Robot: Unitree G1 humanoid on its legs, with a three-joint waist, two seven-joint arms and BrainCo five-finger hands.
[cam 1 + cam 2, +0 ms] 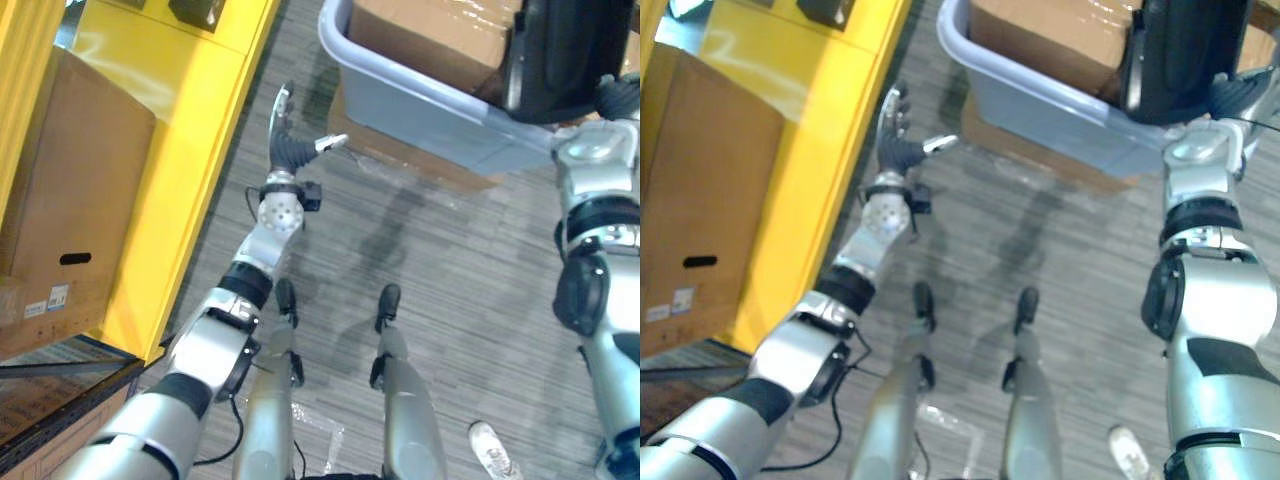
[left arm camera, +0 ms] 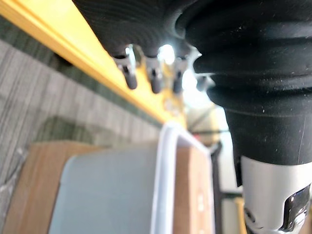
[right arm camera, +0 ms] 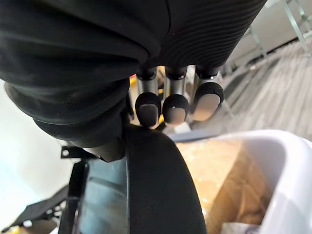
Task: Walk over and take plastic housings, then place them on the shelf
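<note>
A large black plastic housing (image 1: 560, 55) stands upright at the top right, over the grey bin (image 1: 420, 105). My right hand (image 1: 620, 95) is against its right side. Up close, that hand's fingertips (image 3: 162, 108) curl over the housing's dark edge (image 3: 161, 185), so the hand is shut on it. My left hand (image 1: 288, 140) is raised beside the yellow shelf (image 1: 190, 150), with its fingers straight, its thumb out to the side and nothing in it. The left wrist view has its fingers (image 2: 130, 70) in front of the shelf's yellow edge.
The grey bin holds cardboard boxes (image 1: 430, 35) and rests on another flat cardboard box (image 1: 400, 150). A big cardboard box (image 1: 70, 190) stands inside the yellow shelf at the left. A person's white shoe (image 1: 490, 450) is on the grey floor at the lower right.
</note>
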